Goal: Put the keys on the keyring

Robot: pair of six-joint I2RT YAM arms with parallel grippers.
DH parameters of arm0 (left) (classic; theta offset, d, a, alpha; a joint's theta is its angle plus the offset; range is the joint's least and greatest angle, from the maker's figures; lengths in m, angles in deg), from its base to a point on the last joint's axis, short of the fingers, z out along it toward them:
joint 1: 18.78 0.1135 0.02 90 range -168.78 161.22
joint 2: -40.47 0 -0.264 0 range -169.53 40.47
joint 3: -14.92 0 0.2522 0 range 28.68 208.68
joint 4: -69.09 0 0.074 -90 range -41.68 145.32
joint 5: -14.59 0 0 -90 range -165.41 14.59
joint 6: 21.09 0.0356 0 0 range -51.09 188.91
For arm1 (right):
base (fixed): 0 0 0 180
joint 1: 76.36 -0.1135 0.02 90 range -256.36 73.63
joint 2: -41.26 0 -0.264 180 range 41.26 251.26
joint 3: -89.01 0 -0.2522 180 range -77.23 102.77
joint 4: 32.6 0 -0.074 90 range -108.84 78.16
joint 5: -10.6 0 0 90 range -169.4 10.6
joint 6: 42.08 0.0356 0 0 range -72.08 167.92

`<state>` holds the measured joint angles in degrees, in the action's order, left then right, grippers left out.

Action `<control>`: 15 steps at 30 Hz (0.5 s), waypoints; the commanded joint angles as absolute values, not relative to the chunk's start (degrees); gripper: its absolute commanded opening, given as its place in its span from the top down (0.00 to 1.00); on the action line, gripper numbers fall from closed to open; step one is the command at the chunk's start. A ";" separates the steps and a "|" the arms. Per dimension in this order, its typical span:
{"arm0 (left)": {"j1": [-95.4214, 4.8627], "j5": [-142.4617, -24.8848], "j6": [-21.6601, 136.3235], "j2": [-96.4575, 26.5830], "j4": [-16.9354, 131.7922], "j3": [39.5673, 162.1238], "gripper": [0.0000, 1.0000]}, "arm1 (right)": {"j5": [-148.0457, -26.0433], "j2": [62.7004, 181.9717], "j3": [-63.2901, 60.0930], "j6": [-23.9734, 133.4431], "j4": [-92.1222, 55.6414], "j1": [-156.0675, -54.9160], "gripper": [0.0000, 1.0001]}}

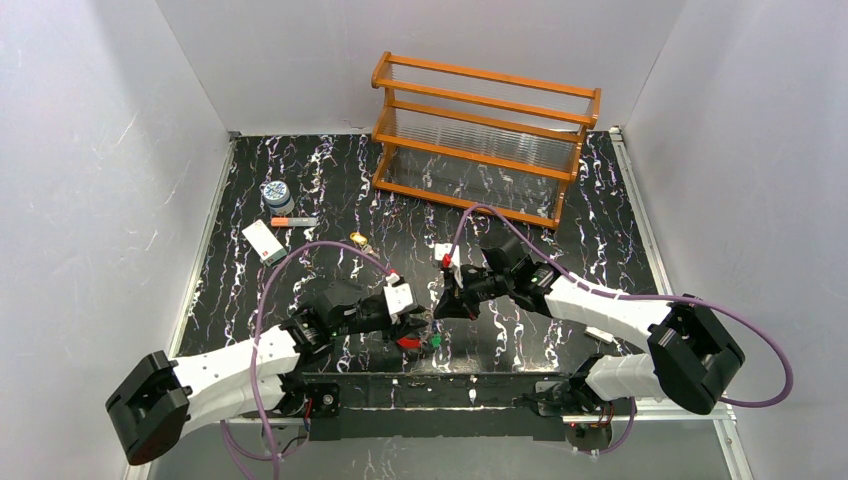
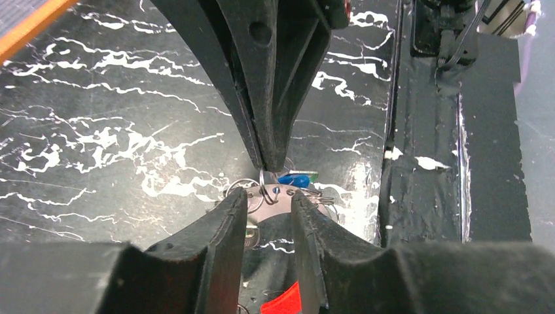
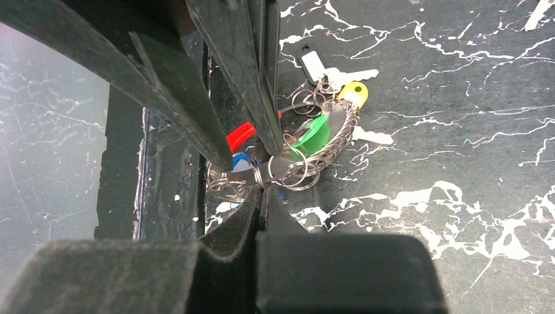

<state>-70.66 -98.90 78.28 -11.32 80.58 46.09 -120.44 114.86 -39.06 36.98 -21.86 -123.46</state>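
Observation:
The keys hang in one bunch low over the table's near middle: green (image 3: 312, 137), yellow (image 3: 355, 92), red (image 3: 239, 136) and blue (image 2: 294, 178). They sit among small split rings and a braided silvery loop (image 3: 341, 133) of the keyring. My left gripper (image 2: 269, 199) is closing around the keyring's flat silvery plate (image 2: 271, 195). My right gripper (image 3: 262, 190) is shut on a small split ring (image 2: 264, 182) that hooks through a hole in that plate. In the top view the left gripper (image 1: 418, 325) and right gripper (image 1: 447, 300) meet nose to nose above the red (image 1: 407, 342) and green (image 1: 435, 341) keys.
A wooden rack (image 1: 485, 135) stands at the back. A patterned jar (image 1: 277, 195), an orange-tipped stick (image 1: 293, 221) and a white card (image 1: 263, 242) lie at the left. A small yellowish item (image 1: 358, 239) lies mid-table. The black base rail (image 1: 450, 385) runs just in front of the bunch.

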 commanded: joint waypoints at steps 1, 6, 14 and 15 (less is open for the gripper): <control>-70.82 -101.26 77.99 -13.21 82.39 48.02 0.72 | -121.19 113.78 -36.19 36.44 -22.68 -124.22 0.99; -70.88 -101.20 77.59 -14.50 83.25 47.93 0.79 | -121.32 113.57 -36.16 36.33 -22.70 -124.48 0.99; -70.90 -100.81 75.64 -14.96 85.87 47.26 0.81 | -121.99 113.91 -36.23 36.22 -22.88 -124.64 0.99; -70.82 -100.81 75.44 -15.11 86.13 47.16 0.83 | -121.96 113.87 -36.25 36.18 -22.92 -124.69 0.99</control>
<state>-70.66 -100.03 76.70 -14.91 83.53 46.09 -120.48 114.86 -39.02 36.98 -21.80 -124.20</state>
